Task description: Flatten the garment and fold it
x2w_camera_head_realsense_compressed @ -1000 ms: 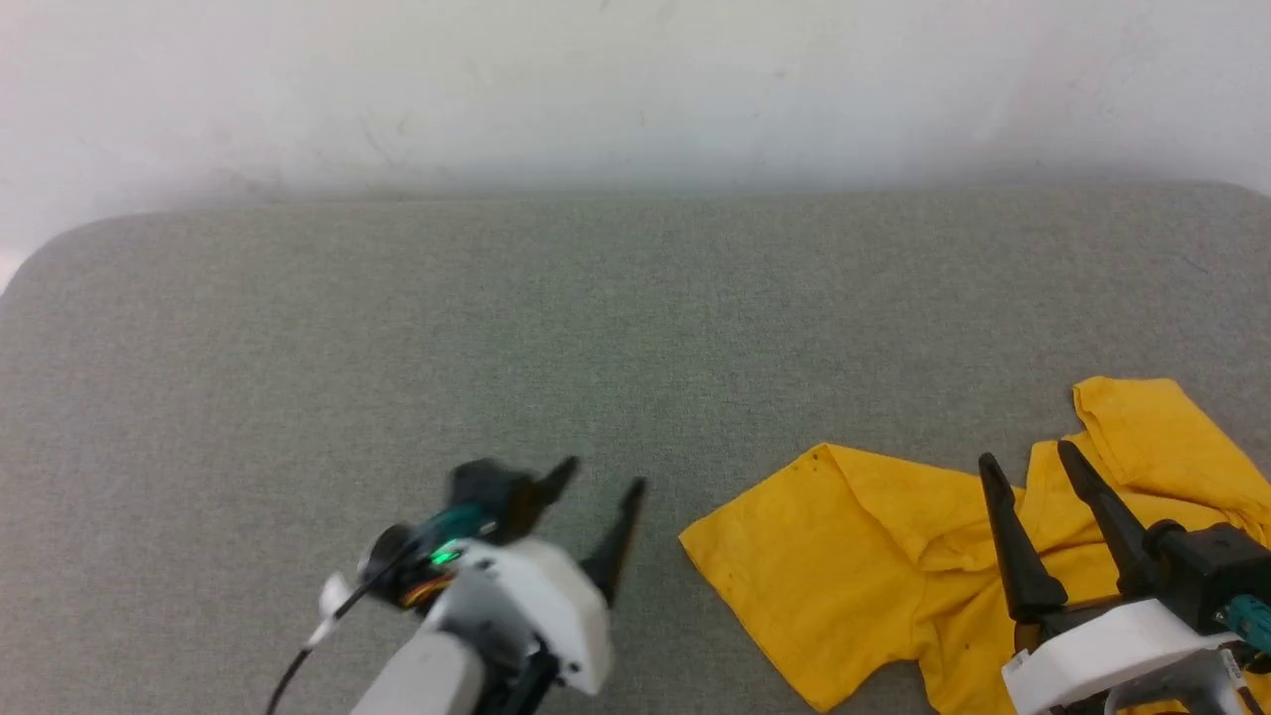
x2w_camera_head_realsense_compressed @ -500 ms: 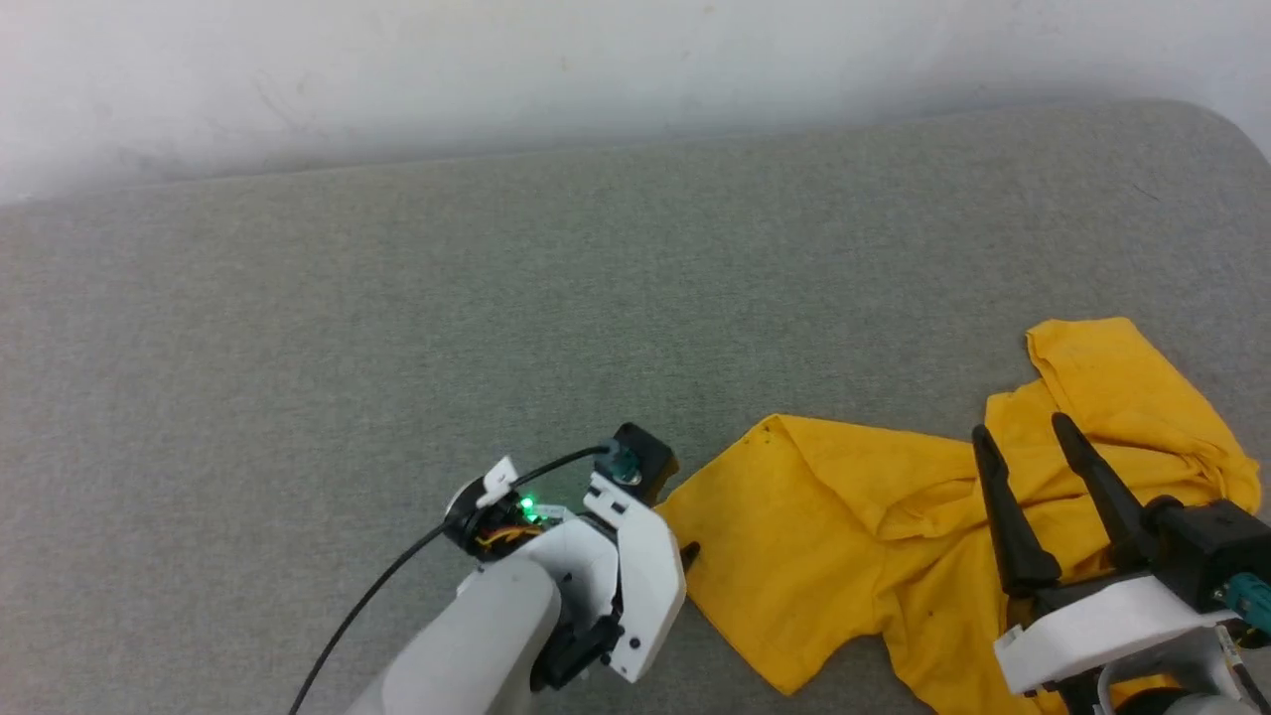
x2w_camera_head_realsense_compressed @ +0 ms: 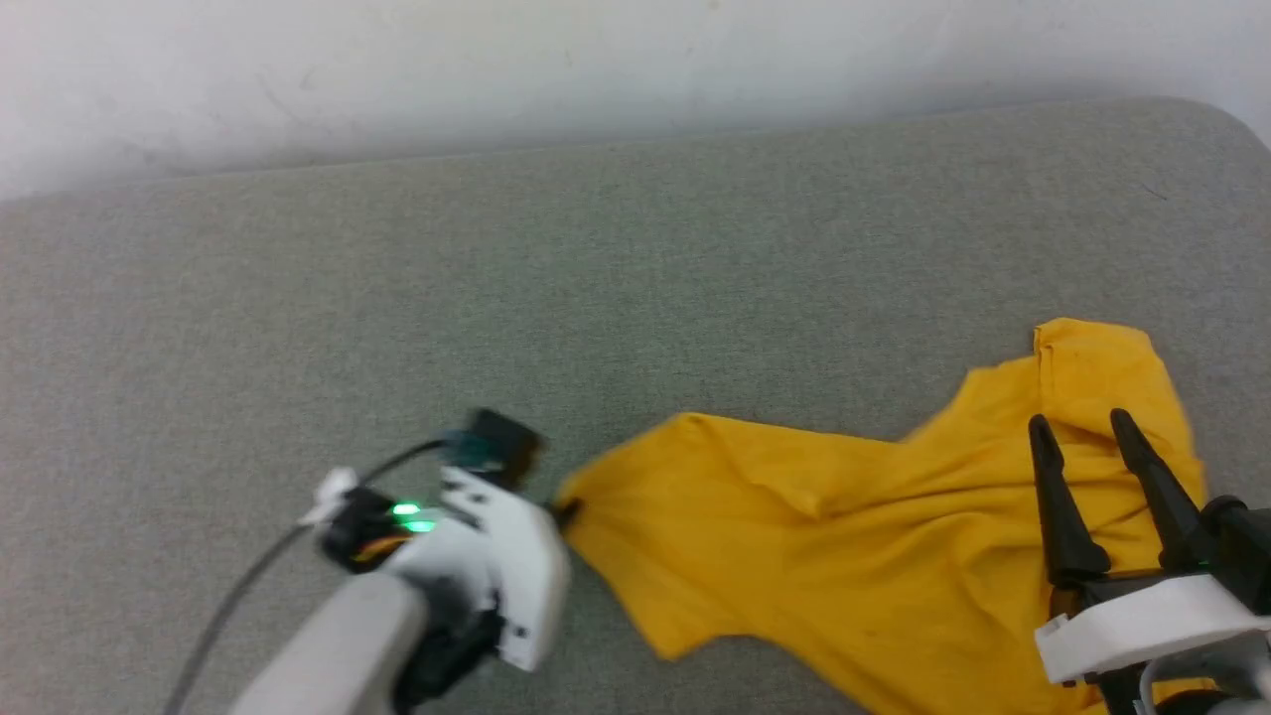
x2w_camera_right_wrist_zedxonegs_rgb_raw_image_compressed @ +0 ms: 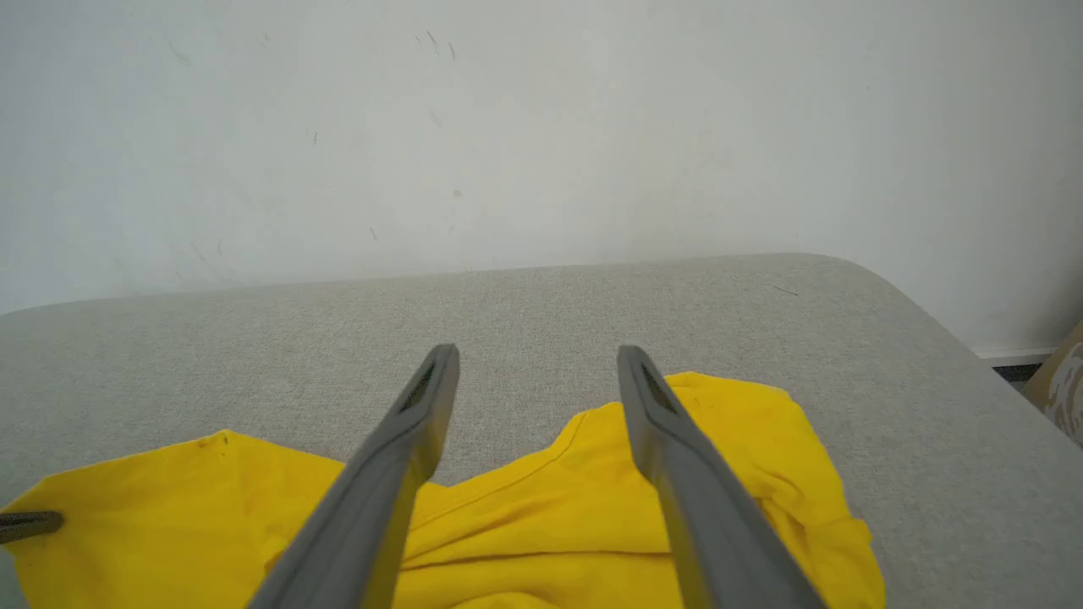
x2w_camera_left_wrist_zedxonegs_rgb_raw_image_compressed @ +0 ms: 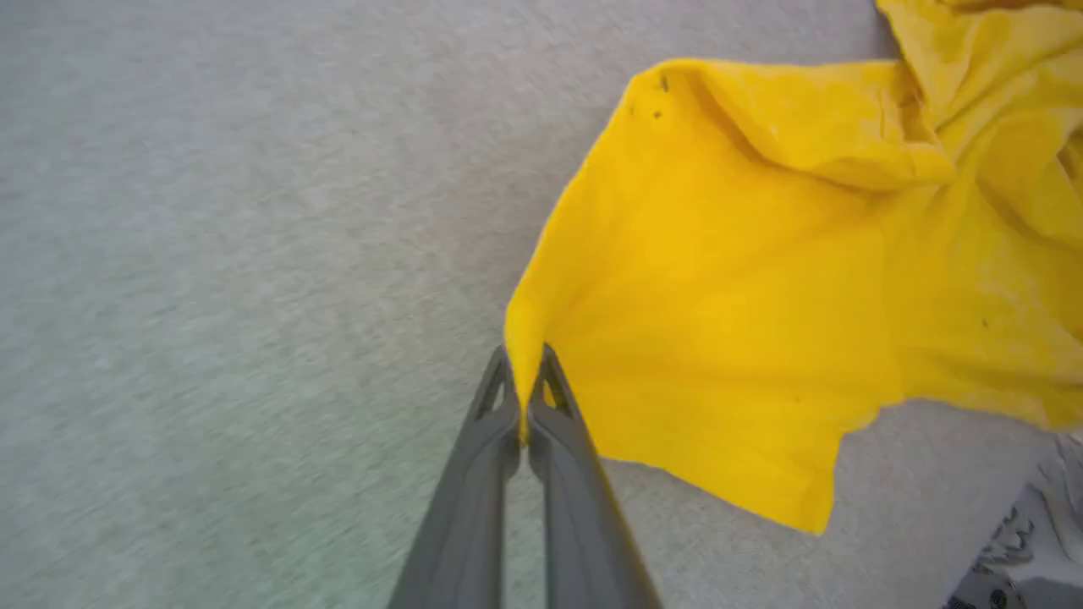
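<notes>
The left pincer (x2w_camera_left_wrist_zedxonegs_rgb_raw_image_compressed: 525,376) is shut on a small pinch of the garment's edge, and the cloth makes a sharp point at its tips. The garment (x2w_camera_head_realsense_compressed: 844,536), a yellow t-shirt, lies crumpled on the grey bench (x2w_camera_head_realsense_compressed: 397,298), in front of the robot and to its right. The right pincer (x2w_camera_head_realsense_compressed: 1080,429) hovers wide open above the shirt's right part and holds nothing.

I think the risk is in this one-sided grip. The bite is thin, so a strong pull may let the cloth slip out. Nothing anchors the other side, so the whole shirt may slide along the bench instead of spreading, and the folds would remain.

I cannot tell whether one layer or both are pinched, or if this is hem or sleeve. The shirt's near part is cut off at the bottom of the head view and partly behind the right arm. The left arm is blurred there.
</notes>
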Robot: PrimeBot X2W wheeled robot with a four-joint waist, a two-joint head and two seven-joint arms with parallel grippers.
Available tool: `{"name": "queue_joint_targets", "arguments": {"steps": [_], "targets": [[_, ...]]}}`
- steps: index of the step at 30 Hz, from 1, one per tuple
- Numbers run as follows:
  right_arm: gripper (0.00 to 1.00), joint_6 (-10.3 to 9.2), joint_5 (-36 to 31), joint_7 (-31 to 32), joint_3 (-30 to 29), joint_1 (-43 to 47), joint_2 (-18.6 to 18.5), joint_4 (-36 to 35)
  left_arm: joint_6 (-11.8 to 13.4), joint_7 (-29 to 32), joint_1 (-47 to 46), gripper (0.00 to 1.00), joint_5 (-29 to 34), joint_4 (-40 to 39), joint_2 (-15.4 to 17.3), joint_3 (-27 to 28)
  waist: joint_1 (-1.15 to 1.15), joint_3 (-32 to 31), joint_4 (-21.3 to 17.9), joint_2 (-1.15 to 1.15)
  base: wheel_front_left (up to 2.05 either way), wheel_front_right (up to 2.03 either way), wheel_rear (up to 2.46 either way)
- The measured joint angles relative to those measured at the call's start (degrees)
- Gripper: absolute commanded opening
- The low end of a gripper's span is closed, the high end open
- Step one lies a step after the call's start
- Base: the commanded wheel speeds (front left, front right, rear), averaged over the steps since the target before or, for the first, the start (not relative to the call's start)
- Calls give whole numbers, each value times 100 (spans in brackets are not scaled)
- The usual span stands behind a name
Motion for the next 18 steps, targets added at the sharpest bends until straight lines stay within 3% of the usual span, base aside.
{"name": "queue_joint_targets", "arguments": {"steps": [5,11,14,18], "targets": [[100,0,-2,5,-160,58,26,-85,701,-122,712,0,-169,-951,731,818,0,-36,171,0,0,0,0],[100,0,-1,56,-196,94,51,-136,1493,-253,1755,0,-669,-1360,1024,1780,0,-59,338,0,0,0,0],[100,0,-1,92,-191,94,55,-151,1666,-435,2145,0,-938,-1221,1017,2142,0,-49,359,0,0,0,0],[100,0,-1,158,-207,95,60,-168,1651,-775,2317,0,-1151,-882,903,2361,0,-65,351,0,0,0,0]]}}
